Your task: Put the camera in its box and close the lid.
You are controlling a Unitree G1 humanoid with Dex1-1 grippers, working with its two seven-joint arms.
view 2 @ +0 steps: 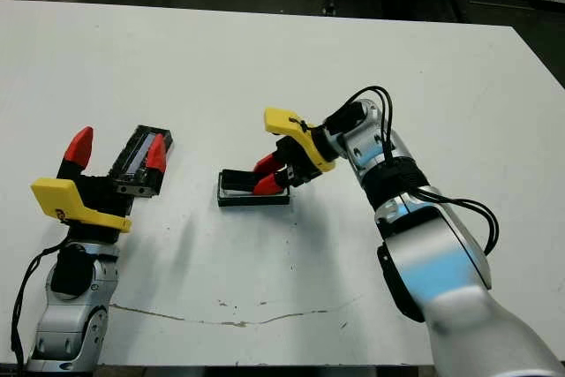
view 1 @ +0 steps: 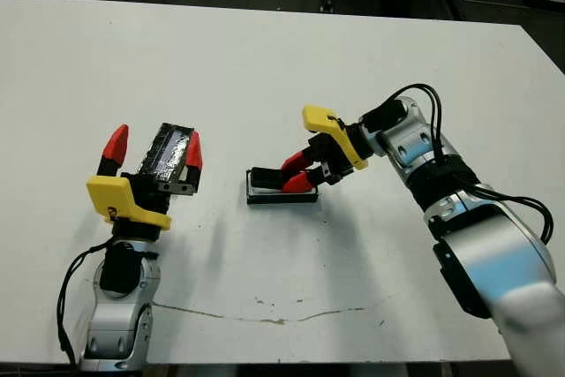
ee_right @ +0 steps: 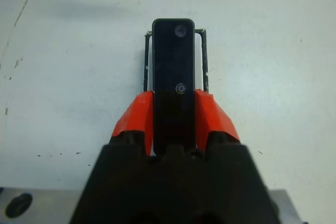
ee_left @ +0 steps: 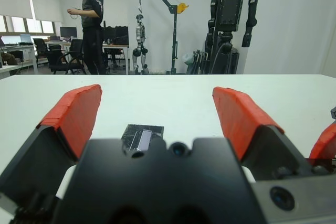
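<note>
Right gripper (view 1: 298,174) was clamped on the camera (ee_right: 173,77), its two red fingertips (ee_right: 131,121) pressed against the long sides of the black device near one end, so that most of the camera stuck out ahead of the fingers. Beneath everything lay the white table (view 1: 265,59), marked by a thin crack line near its front edge, with the right arm (view 1: 424,165) reaching in from the robot's right toward the middle. Left gripper (view 1: 152,149) stood wide open and held nothing, its red tips well apart above the table on the robot's left. Just beyond it lay the lid (view 1: 170,149), flat on the table, its shiny panel facing up and its long axis running away from the robot. The box (view 1: 265,190) sat near the table's middle, well apart from the lid, with its long axis running left to right and its white lining showing. In the right wrist view the camera's long axis lined up with the box's, the device hovering over the tray opening and pointing toward the robot's left; whether it touched the lining could not be told. Beyond the table a person (ee_left: 89,19) stood in the room.
</note>
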